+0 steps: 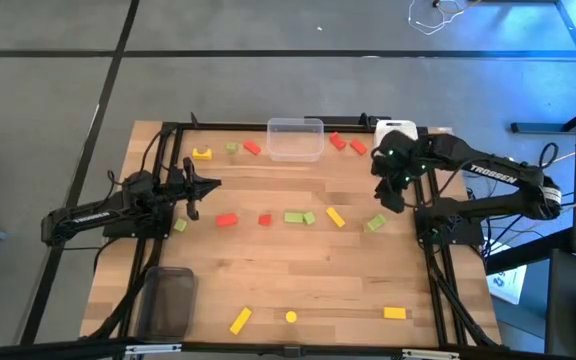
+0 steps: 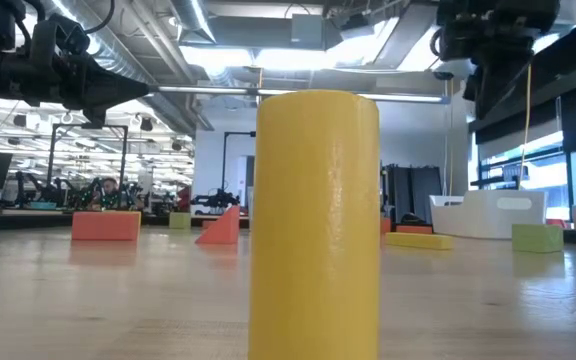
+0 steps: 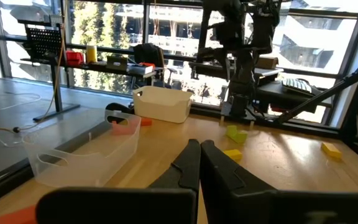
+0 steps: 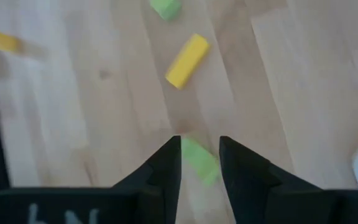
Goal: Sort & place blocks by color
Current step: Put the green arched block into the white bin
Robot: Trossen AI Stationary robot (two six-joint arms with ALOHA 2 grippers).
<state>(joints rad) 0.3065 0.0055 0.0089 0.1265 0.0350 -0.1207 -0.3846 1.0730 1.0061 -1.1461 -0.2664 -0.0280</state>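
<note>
A small light-green wooden block lies on the wooden desk near its right edge, directly below the right end effector, whose fingers stand partly apart above it. Left end effector, fingers together, waits at the left.

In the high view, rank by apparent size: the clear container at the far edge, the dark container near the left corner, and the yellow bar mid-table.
1. Dark container
2. Clear container, slightly smaller
3. Yellow bar, far smaller
</note>
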